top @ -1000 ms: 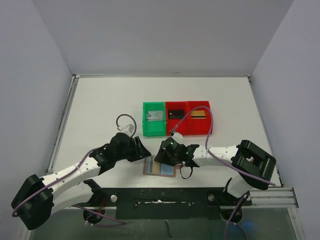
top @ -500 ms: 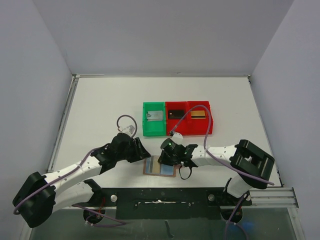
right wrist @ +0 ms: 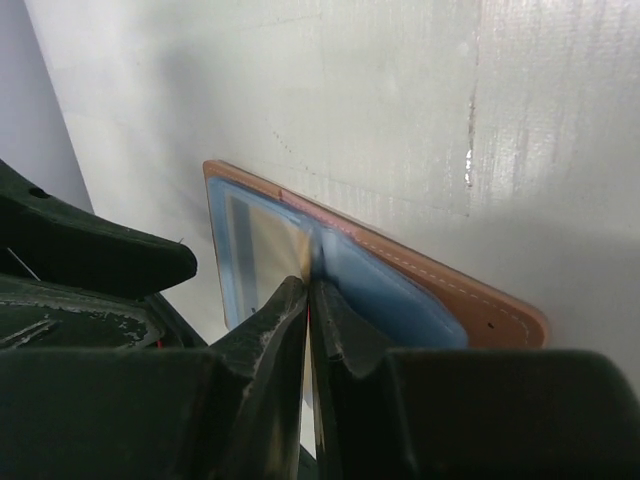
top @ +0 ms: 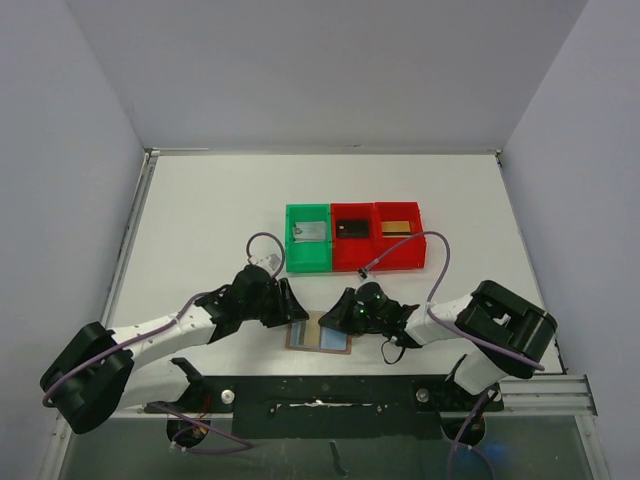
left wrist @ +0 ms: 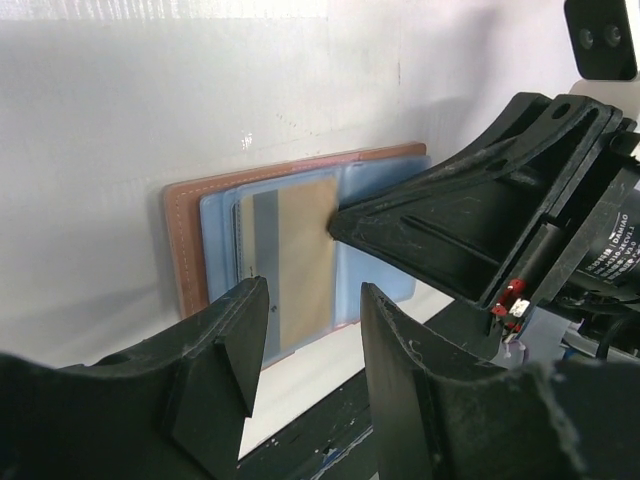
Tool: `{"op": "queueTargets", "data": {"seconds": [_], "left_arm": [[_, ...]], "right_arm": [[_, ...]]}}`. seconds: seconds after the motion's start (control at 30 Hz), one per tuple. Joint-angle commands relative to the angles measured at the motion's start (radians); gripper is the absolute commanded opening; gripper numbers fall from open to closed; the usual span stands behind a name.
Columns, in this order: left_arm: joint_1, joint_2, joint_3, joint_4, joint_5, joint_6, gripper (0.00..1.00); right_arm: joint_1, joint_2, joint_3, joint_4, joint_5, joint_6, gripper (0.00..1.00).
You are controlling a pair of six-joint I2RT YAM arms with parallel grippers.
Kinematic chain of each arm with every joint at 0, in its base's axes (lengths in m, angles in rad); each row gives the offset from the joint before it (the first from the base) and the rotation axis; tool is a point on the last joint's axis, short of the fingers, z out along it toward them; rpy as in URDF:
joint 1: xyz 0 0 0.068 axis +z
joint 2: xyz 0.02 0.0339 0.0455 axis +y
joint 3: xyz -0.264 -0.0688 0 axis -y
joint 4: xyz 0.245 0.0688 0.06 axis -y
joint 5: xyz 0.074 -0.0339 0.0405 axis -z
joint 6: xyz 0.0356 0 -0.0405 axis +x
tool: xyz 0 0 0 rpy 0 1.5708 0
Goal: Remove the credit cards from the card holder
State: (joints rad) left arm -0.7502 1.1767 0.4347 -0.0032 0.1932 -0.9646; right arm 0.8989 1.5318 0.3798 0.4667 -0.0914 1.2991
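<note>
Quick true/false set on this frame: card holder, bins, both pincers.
1. The card holder lies open on the table. True.
2. The green bin is empty. False: a silver card lies in it.
3. The right pincer is shut on the edge of a tan card at the card holder. True.
4. The left pincer grips a black card. False: its jaws stand apart and hold nothing. The black card lies in a red bin.
</note>
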Motion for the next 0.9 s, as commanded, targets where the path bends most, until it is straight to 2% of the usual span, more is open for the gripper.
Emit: {"op": "queueTargets", "data": {"seconds": [0.0, 0.07, 0.17, 0.33, 0.57, 0.87], "left_arm": [[-0.005, 0.001, 0.03, 0.048, -0.01, 0.011, 0.4], [-0.01, -0.04, 0.038, 0.019, -0.055, 0.009, 0.4], [-0.009, -0.142, 0.036, -0.037, -0.142, 0.005, 0.4], [-0.005, -0.275, 0.023, -0.15, -0.252, -0.025, 0.4], [0.0, -0.369, 0.002, -0.203, -0.31, -0.056, 0.41], [0.002, -0.406, 0.005, -0.23, -0.348, -0.086, 0.41]], "right_arm": [[-0.004, 0.065, -0.044, -0.054, 0.019, -0.026, 0.11], [0.003, 0.039, -0.004, -0.137, 0.046, -0.056, 0.22], [0.036, -0.003, 0.109, -0.377, 0.133, -0.102, 0.34], [0.121, -0.039, 0.306, -0.69, 0.313, -0.128, 0.47], [0.178, 0.035, 0.484, -0.863, 0.405, -0.149, 0.49], [0.216, 0.198, 0.564, -0.923, 0.382, -0.139, 0.49]]}}
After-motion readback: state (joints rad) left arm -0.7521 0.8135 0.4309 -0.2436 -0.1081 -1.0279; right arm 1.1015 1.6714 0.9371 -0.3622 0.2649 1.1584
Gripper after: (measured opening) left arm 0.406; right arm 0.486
